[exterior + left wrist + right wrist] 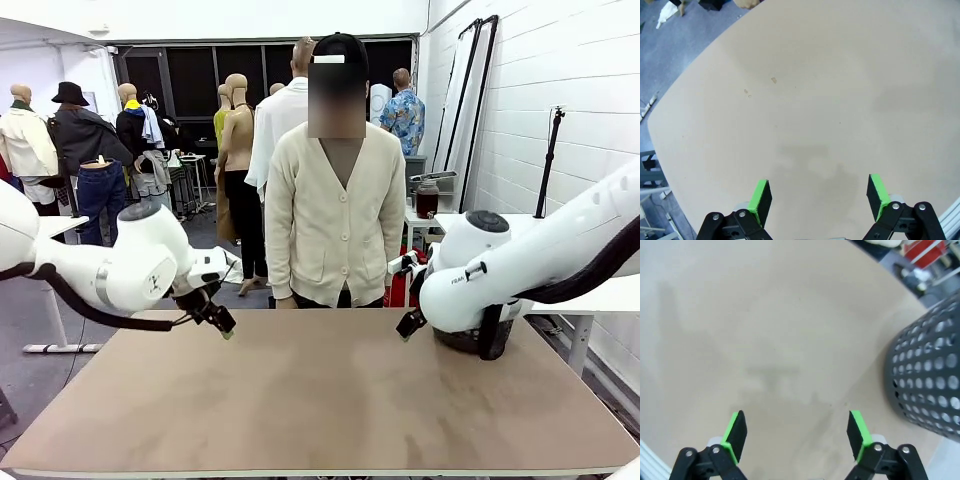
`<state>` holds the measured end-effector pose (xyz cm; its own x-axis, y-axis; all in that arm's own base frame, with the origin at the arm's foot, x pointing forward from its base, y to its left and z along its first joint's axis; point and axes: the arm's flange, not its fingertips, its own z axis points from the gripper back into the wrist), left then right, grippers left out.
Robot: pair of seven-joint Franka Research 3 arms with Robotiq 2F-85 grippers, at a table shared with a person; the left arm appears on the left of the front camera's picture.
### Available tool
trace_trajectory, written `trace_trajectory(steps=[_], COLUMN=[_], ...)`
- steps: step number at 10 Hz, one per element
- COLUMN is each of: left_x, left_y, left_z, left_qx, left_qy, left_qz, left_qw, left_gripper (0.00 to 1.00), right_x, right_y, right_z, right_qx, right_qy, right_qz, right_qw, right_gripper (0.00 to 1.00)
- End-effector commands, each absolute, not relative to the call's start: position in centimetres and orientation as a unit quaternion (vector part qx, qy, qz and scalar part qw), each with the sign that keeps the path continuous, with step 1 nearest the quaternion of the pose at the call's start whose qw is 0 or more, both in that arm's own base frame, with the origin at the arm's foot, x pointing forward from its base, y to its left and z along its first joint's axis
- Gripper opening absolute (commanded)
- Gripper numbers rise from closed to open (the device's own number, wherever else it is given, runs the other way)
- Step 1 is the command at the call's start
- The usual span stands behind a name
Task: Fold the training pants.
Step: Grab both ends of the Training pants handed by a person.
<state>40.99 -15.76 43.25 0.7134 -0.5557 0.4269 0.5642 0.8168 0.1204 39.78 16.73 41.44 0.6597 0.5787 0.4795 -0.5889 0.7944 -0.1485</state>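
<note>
Tan tabletop (pixel 320 400), person (pixel 335 220) at its far side.
Left gripper (pixel 818 187) and right gripper (pixel 796 422) hover spread wide, unladen; perforated grey basket (pixel 927 375) near the right.

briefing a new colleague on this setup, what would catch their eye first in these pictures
A person in a cream cardigan stands at the far edge of the brown table, facing the robot. The left pincer and right pincer hang open just above the tabletop, one to each side of the person. A dark perforated basket stands at the table's right side, close to the right pincer.
</note>
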Motion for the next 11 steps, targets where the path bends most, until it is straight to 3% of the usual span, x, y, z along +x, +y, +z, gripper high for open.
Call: trace_trajectory(steps=[1,11], left_x=[40.8,37.5], left_y=[-15.5,-16.5], left_z=[45.8,53.6], left_qx=[-0.029,-0.015], left_qy=[-0.210,-0.260], left_qz=[-0.313,-0.332], left_qw=[0.926,0.907], left_gripper=[1.00,1.00], right_x=[39.6,37.3], right_y=[16.0,15.4], right_z=[44.2,53.9], right_qx=[0.005,-0.008], right_qy=[-0.250,-0.291], right_qz=[0.331,0.353], right_qw=[0.910,0.889], right_gripper=[1.00,1.00])
